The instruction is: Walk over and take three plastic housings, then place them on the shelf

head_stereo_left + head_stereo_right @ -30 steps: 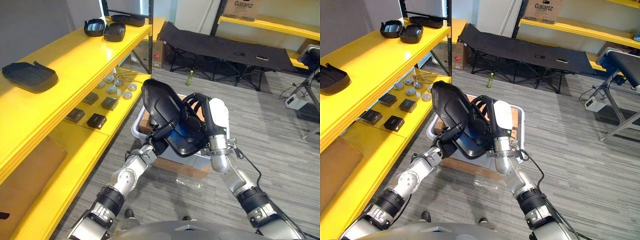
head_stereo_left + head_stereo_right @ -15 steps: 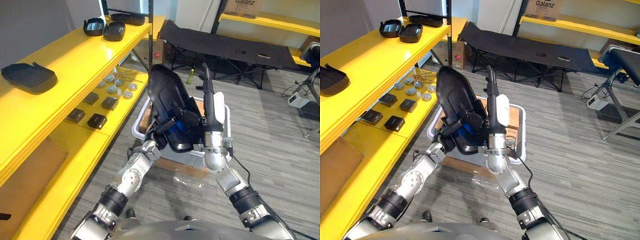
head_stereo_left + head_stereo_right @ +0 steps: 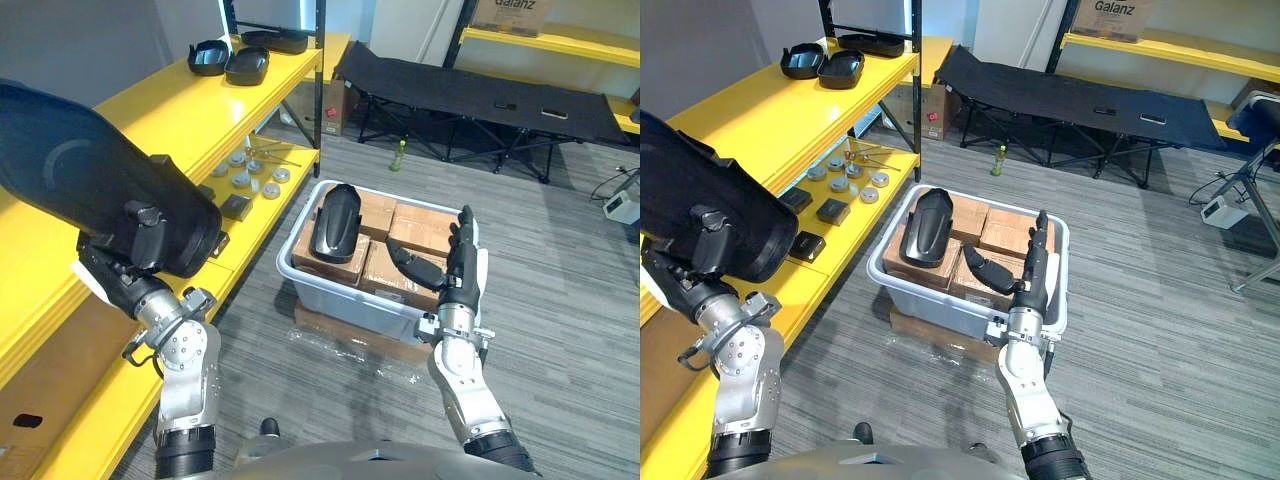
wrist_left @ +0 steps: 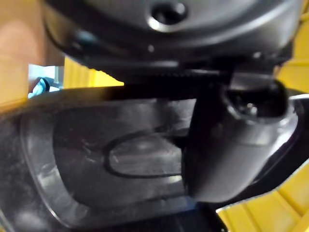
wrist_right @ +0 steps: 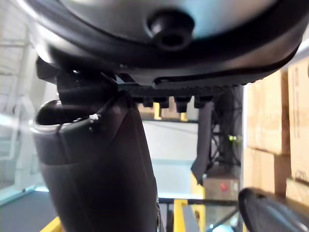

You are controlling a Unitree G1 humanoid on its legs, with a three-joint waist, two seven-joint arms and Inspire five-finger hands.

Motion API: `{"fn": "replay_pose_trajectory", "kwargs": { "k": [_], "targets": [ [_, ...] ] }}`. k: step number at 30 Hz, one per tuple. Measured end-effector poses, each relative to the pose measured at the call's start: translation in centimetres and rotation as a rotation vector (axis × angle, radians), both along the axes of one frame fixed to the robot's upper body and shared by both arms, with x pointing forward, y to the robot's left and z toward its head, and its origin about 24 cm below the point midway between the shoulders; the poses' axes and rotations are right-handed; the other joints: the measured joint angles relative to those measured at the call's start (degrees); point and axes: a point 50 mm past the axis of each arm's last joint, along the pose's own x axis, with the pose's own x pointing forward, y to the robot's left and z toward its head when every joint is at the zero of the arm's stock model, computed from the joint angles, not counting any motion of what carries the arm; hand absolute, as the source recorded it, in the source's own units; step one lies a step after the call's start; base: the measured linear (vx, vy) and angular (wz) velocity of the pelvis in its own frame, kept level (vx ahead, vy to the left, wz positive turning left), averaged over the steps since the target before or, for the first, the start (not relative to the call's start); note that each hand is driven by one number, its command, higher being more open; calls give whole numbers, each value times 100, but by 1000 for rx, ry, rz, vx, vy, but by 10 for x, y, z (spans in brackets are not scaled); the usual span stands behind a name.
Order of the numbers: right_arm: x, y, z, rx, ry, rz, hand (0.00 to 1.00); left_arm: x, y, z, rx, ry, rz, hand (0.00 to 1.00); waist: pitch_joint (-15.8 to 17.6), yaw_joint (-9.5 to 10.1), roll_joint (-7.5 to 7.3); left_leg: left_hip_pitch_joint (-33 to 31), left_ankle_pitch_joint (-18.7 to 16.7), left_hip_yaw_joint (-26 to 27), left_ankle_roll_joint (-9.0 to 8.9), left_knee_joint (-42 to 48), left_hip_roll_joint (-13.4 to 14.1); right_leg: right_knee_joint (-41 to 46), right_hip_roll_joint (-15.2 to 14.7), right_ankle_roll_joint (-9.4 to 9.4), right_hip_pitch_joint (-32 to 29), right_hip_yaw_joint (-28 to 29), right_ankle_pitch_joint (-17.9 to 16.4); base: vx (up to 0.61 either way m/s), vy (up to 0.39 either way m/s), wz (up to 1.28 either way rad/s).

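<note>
In the curled grip of the left hand [image 3: 140, 250] sits a broad plastic housing [image 3: 80, 160] — smooth, dull black, domed like a shell — while the right hand [image 3: 462, 262] stands straight-fingered.

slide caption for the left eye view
Left hand holds a large black plastic housing by the yellow shelf.

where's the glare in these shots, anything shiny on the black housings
Left eye view: the housing gripped by the left hand carries a faint curved sheen; the other housing, in the bin, has a pale streak along its ridge. Left wrist view: grey reflections on the held housing. Right wrist view: the open right hand stands dark against bright backlight.
</note>
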Motion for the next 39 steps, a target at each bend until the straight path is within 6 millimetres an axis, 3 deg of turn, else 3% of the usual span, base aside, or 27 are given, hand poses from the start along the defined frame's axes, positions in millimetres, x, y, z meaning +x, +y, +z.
{"fn": "replay_pose_trajectory", "kwargs": {
  "k": [7, 11, 17, 20, 25, 33, 36, 39],
  "targets": [
    [-13, -6, -13, 27, 57, 87, 100, 2, -14, 1, 32, -47, -158, 0, -52, -201, -22, -89, -42, 84, 15, 1, 6, -6, -2, 14, -159, 110, 12, 9, 0, -9],
    [-31, -27, -27, 98, 130, 29, 100, -14, -12, -13, 29, -19, -246, 0, -109, -276, 66, -80, -51, 141, 2, 4, 11, -8, 4, 24, -177, 154, 21, 24, -5, -5],
    [-34, -34, -30, 117, 140, 79, 100, -31, -3, -16, 35, -6, -252, 0, -109, -259, 80, -79, -59, 51, 1, 1, 10, -8, 4, 25, -87, 77, 12, -10, -2, 6],
    [-32, -28, -30, 145, 137, 123, 100, -35, -3, 3, 65, -80, -251, 0, -109, -84, 109, -128, -84, -101, -13, -13, 0, 1, 1, -3, -70, -94, -46, -61, -3, 29],
    [-12, 7, -18, 150, 83, 283, 100, -50, 10, 25, 134, -164, -195, 0, -171, 159, 246, -336, 29, -589, -6, -13, -40, -9, 4, -3, 38, -614, -142, -23, -15, 47],
    [9, 43, -2, 53, 19, 450, 100, -80, 32, 15, 125, -83, -90, 0, -227, 701, 141, -579, 143, -1089, 32, 4, -115, -19, 15, 42, 147, -1176, -162, 21, -27, 37],
    [15, 46, 4, 52, -7, 440, 100, -86, 37, 13, 129, -66, -68, 0, -251, 813, 68, -536, 146, -1114, 32, 8, -115, 7, 4, 41, 205, -1207, -163, 9, -13, 9],
    [16, 48, 6, 62, -13, 437, 100, -88, 37, 12, 132, -54, -64, 0, -243, 807, 69, -540, 109, -1124, -3, 31, -111, 39, 9, 28, 229, -1219, -204, -12, 0, 3]
  ]
}}
